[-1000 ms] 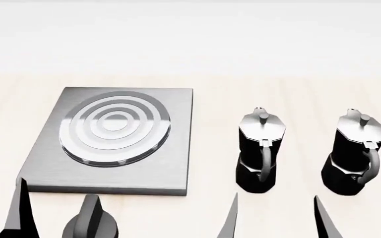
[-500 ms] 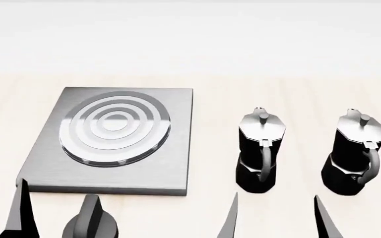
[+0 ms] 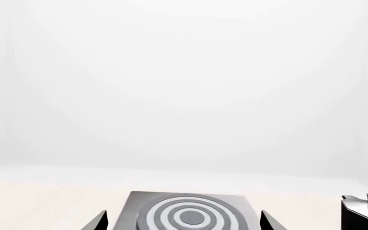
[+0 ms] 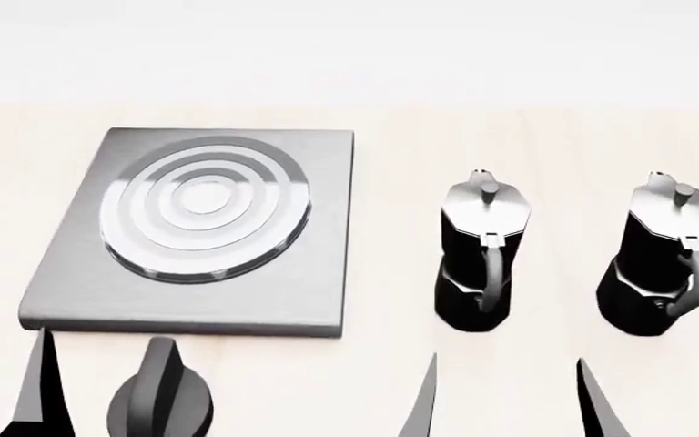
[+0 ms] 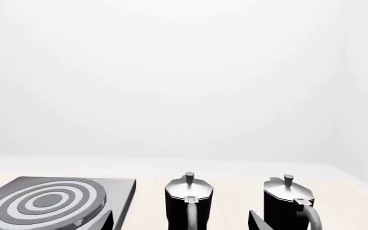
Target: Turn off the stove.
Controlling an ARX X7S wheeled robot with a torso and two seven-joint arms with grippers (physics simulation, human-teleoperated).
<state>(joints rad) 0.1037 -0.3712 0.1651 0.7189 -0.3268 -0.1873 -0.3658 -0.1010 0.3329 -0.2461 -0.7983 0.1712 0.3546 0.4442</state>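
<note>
Left end effector [image 4: 97,387] gapes empty left of the knob [image 4: 161,405], nearer since the head view tilted; stove [image 4: 204,237] still on.

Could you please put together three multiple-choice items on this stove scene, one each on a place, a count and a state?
1. Where does the knob sit relative to the stove?
A. on the burner
B. at its near edge
C. behind the pots

2. How many moka pots stand on the table?
A. one
B. two
C. three

3. What is the left gripper doing?
A. holding a pot
B. clamping the knob
C. open, holding nothing

Answers: B, the knob sits in front of the slab; B, the left pot and right pot show; C, its jaws stand apart.
</note>
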